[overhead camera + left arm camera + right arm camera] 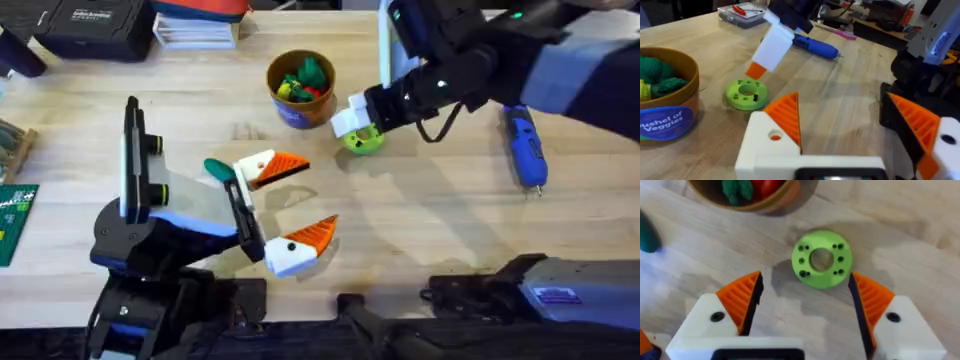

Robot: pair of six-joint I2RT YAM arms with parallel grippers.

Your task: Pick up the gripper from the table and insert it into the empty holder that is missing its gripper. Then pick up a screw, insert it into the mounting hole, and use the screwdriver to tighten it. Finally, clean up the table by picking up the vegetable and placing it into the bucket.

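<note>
Both sets of fingers open; right gripper (805,310) above green disc (821,259), beside bucket (300,110).

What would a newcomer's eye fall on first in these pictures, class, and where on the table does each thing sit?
The bright green disc stands out first, lying flat on the table beside the bucket of toy vegetables, with the right pincer open just over it. Next come the left pincer and its orange wedges near the table's middle, also open. The blue screwdriver lies alone toward the right.
</note>
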